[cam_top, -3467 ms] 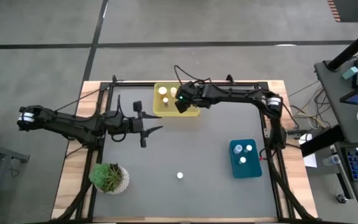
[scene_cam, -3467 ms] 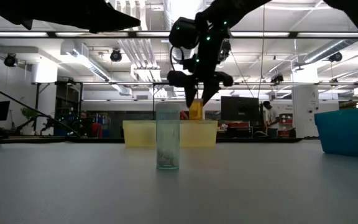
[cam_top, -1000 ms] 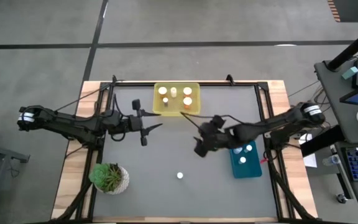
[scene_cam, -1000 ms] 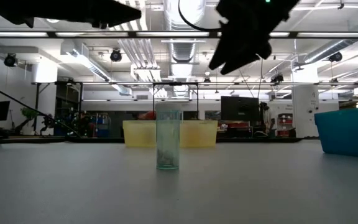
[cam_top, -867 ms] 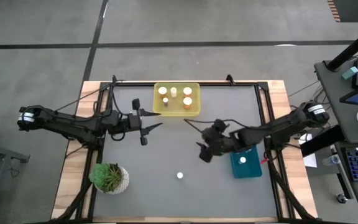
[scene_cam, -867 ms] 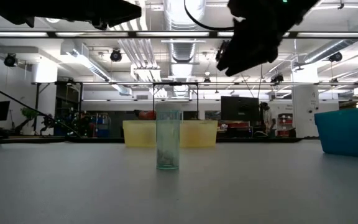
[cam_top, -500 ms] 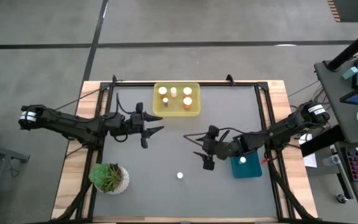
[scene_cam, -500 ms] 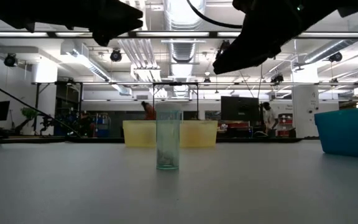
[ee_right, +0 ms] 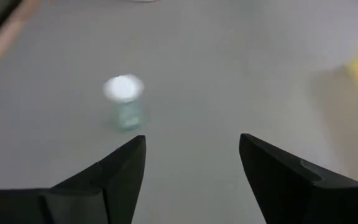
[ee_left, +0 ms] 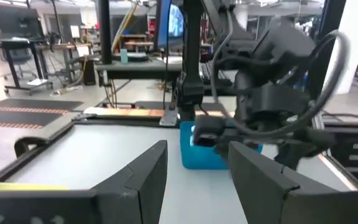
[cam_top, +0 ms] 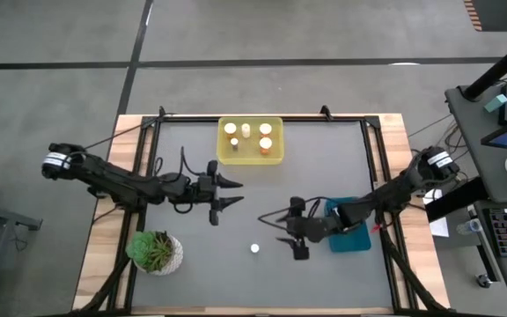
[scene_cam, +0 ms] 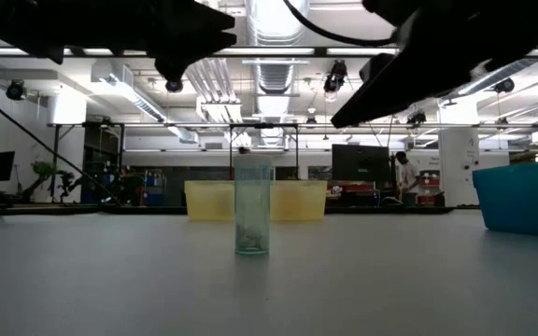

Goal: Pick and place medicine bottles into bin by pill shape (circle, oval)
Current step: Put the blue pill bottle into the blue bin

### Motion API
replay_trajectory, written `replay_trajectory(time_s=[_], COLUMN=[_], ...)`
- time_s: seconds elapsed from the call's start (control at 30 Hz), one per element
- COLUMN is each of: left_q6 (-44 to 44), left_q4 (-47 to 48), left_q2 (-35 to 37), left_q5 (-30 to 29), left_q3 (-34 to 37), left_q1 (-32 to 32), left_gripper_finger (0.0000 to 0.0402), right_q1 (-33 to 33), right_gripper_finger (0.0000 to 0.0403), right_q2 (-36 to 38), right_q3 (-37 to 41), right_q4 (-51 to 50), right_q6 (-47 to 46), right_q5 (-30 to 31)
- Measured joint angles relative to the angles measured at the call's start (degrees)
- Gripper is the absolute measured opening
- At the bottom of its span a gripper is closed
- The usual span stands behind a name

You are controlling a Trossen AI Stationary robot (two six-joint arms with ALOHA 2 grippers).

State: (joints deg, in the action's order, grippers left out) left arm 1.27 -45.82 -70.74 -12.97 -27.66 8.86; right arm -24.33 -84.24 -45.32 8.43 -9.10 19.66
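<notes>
1 clear medicine bottle (cam_top: 254, 248) with a white cap, upright and alone on the grey bench (cam_top: 324, 176), toward the near edge, between the potted plant (cam_top: 155, 251) and the teal bin (cam_top: 349, 236). Same bottle dead centre in the low view (scene_cam: 252, 219), standing free, nothing touching it.

Right gripper (cam_top: 298, 246) low over the bench, just beside the bottle on its right side, arm stretched in from the right edge and passing over the teal bin. Jaws spread apart and empty (right wrist view: the 2 dark fingers (ee_right: 120, 174) parted wide, the bottle (ee_right: 125, 101) ahead of them and off toward one finger, not between them).

Left gripper (cam_top: 224, 194) out over the middle of the bench, arm reaching in long and nearly level from the left edge, well apart from the bottle. Jaws part-open, holding nothing; left wrist view looks past its 2 fingers (ee_left: 143, 177) across the bench toward the teal bin (ee_left: 199, 155) and the other arm.

Yellow bin (cam_top: 251, 158) at the far edge, middle: 5 bottles inside, white caps, most of them orange-bodied (cam_top: 265, 143). Contents of the teal bin mostly hidden under the right arm.

In the low view, both arms only as dark shapes along the top, above the bottle, with the yellow bin (scene_cam: 209, 200) behind it.
</notes>
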Motion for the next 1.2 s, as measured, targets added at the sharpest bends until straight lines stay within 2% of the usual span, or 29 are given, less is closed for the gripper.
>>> replay_trajectory(time_s=[0.2,0.33,0.57,0.73,0.83,1.0,1.2], left_q6=[-0.6,-5.7,-19.7,-21.4,-21.2,-21.1,-21.1], left_q4=[-0.6,-0.7,-0.6,0.3,1.4,2.8,2.8], left_q2=[-1.4,0.1,3.8,6.5,7.5,8.2,8.2], left_q5=[0.0,-0.1,-0.7,-0.8,-0.7,-0.6,-0.6], left_q3=[0.0,0.0,0.0,0.0,0.0,0.0,0.0], left_q1=[0.1,0.0,0.0,0.0,0.3,0.3,0.3], left_gripper_finger=[0.0156,0.0156,0.0156,0.0156,0.0156,0.0156,0.0156], right_q1=[-3.0,-3.4,-3.9,-4.0,-3.9,-3.9,-2.6], right_gripper_finger=[0.0249,0.0247,0.0247,0.0247,0.0258,0.028,0.0277], right_q2=[-0.3,-0.5,-4.7,-9.8,-13.0,-18.1,-22.8], right_q3=[0.0,-2.7,-16.7,-26.7,-31.7,-37.7,-40.6], right_q4=[0.0,-3.9,-26.9,-39.5,-44.5,-46.7,-43.4], right_q6=[-3.6,-7.2,-10.1,-13.9,-14.9,-14.1,-8.7], right_q5=[-3.4,-3.4,-3.7,-5.4,-9.2,-10.2,-6.4])
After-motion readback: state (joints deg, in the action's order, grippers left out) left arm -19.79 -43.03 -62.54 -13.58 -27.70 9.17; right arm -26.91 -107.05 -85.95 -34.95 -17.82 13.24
